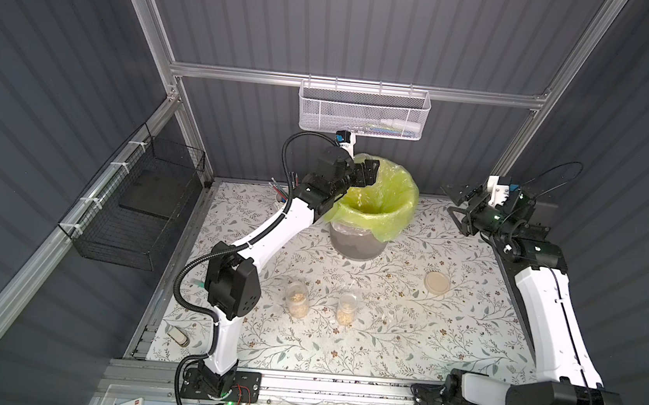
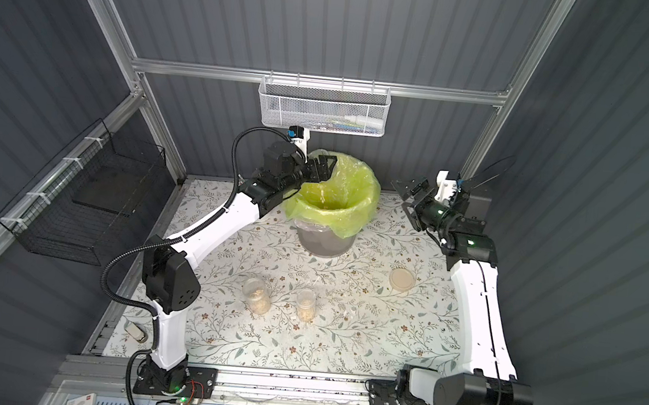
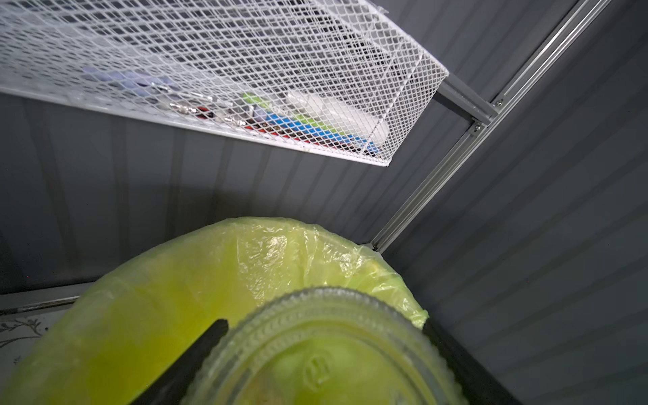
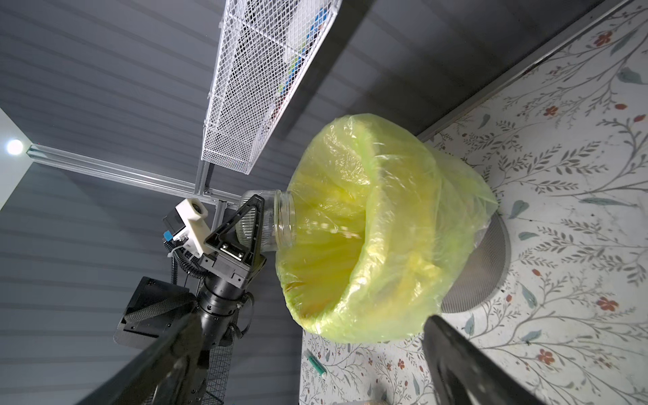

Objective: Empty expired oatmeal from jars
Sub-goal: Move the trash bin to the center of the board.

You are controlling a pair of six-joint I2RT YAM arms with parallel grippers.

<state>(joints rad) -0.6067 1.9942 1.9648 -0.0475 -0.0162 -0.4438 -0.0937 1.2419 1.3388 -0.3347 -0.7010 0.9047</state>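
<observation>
Oatmeal (image 4: 335,228) is seen falling from the squat glass jar (image 4: 282,221) into the bag-lined bin (image 1: 378,215) just ahead of the left gripper (image 1: 367,172), whose jaws are partly apart and clamped on the jar. The first pour is judged under way. The right gripper (image 1: 456,204) is held wide open and empty. Next, the wider upright jar (image 1: 297,298) and the slimmer upright jar (image 1: 347,308), well behind the left gripper, must be fetched.

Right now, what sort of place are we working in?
Probably a lab robot cell dressed as a home tabletop: an aluminium frame with grey panel walls encloses a floral-covered table, with a bag-lined bin and hanging mesh basket.
</observation>
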